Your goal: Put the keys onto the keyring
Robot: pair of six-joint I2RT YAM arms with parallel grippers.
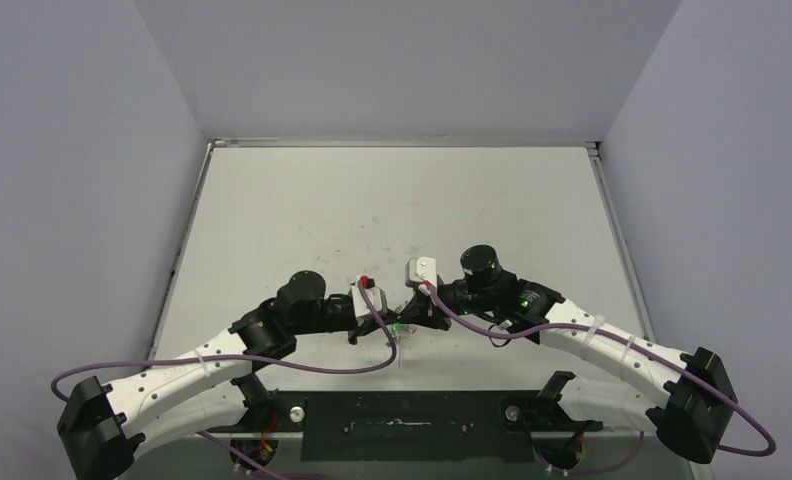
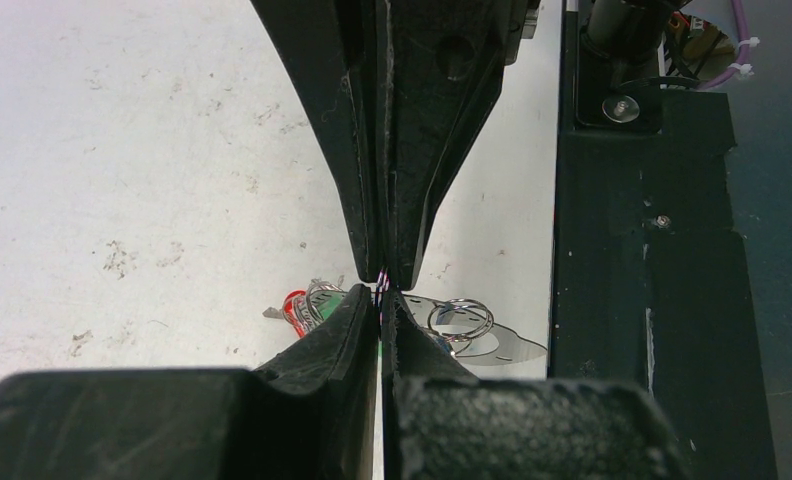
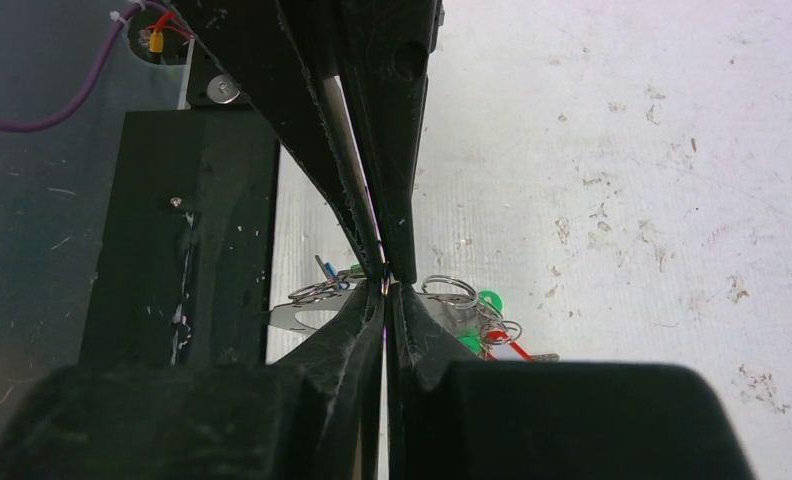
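My two grippers meet tip to tip well above the table, just ahead of the arm bases. The left gripper (image 2: 382,293) (image 1: 393,326) is shut, and the right gripper (image 3: 385,289) (image 1: 418,318) is shut too. A thin shiny wire loop glints right where the tips meet, pinched from both sides. Under them the flat silver keyring (image 2: 512,346) (image 3: 302,318) hangs in the air with small wire loops (image 2: 460,318) on its rim. The keys hang bunched there: a red tag (image 2: 294,308) (image 3: 507,343), green tags (image 3: 489,300) and a blue tag (image 3: 327,272). From above a green speck (image 1: 404,327) and some silver metal show.
The black base plate (image 1: 412,425) (image 2: 662,250) (image 3: 192,230) lies close behind the keyring at the table's near edge. Purple cables (image 1: 377,340) hang from both wrists. Grey walls enclose the scuffed white table (image 1: 392,200) on three sides.
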